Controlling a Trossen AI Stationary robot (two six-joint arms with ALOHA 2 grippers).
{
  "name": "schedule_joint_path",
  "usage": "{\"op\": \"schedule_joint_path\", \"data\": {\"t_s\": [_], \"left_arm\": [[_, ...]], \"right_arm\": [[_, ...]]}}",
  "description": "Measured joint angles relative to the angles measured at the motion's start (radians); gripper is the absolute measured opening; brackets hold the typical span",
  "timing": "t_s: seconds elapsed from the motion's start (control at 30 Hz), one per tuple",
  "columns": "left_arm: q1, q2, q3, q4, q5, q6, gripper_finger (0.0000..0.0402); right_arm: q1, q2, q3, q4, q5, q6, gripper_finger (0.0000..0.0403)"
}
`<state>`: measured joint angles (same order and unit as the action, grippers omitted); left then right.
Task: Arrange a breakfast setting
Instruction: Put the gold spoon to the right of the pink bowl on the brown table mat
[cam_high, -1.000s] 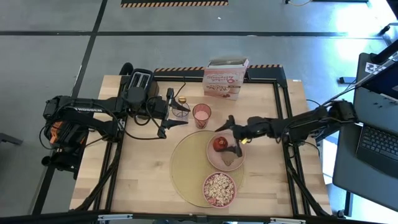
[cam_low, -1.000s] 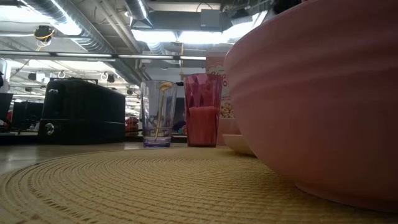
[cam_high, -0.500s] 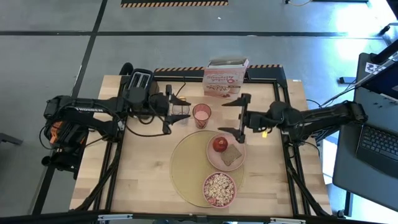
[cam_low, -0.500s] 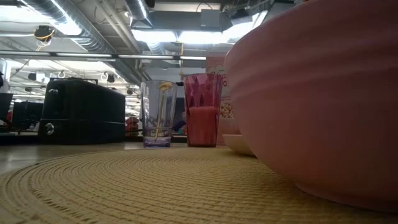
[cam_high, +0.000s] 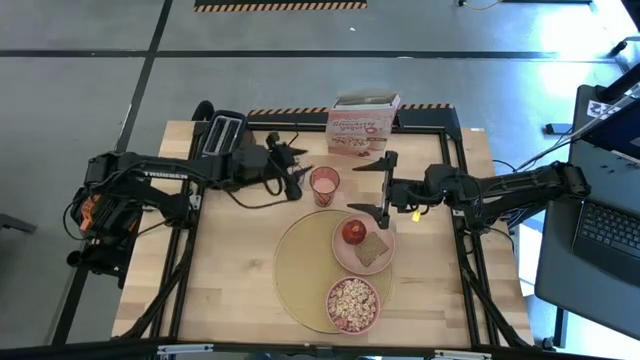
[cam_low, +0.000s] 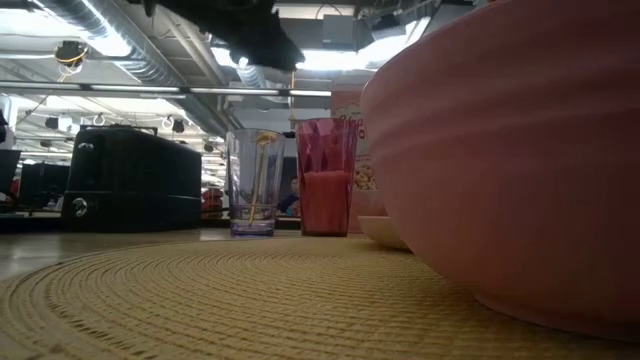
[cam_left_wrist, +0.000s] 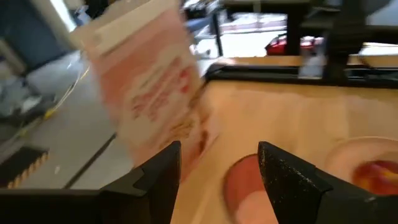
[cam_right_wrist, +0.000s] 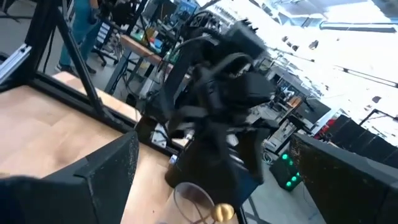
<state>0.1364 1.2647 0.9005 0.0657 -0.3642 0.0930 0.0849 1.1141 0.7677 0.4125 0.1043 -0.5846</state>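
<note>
High view tells the story: the gold spoon (cam_high: 293, 161) stands upright in the clear glass (cam_high: 291, 176), handle down, beside the red cup (cam_high: 324, 184). The left gripper (cam_high: 291, 168) hovers right over it, fingers parted, nothing held as far as I can tell. The right gripper (cam_high: 384, 186) is wide open and empty, above the plate (cam_high: 363, 245) on the placemat (cam_high: 300, 270). Left arm's clearly nearer, so the pull should be straight up.
</note>
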Motion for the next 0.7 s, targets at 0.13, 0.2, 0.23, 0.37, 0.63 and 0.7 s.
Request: {"op": "schedule_joint_path", "data": {"t_s": [0.13, 0.2, 0.23, 0.37, 0.63, 0.7], "left_arm": [[0.041, -0.034, 0.001, -0.014, 0.001, -0.053, 0.0204], [0.047, -0.038, 0.001, -0.03, 0.026, -0.027, 0.0204], [0.049, -0.037, 0.001, -0.032, 0.039, 0.006, 0.0204], [0.104, -0.037, 0.013, -0.053, 0.064, 0.12, 0.0204], [0.444, -0.036, 0.125, -0.325, 0.588, 0.116, 0.0204], [0.533, -0.035, 0.129, -0.348, 0.724, 0.098, 0.0204]], "right_arm": [[0.0, 0.0, 0.0, -0.022, 0.04, -0.025, 0.0386], [0.0, 0.0, 0.0, -0.027, 0.061, -0.028, 0.0386], [0.0, 0.0, 0.0, -0.033, 0.069, -0.028, 0.0386], [0.0, 0.0, 0.0, -0.055, 0.099, -0.043, 0.0386], [0.0, 0.0, 0.0, -0.047, 0.115, -0.049, 0.0386], [0.0, 0.0, 0.0, -0.045, 0.115, -0.049, 0.0386]]}}
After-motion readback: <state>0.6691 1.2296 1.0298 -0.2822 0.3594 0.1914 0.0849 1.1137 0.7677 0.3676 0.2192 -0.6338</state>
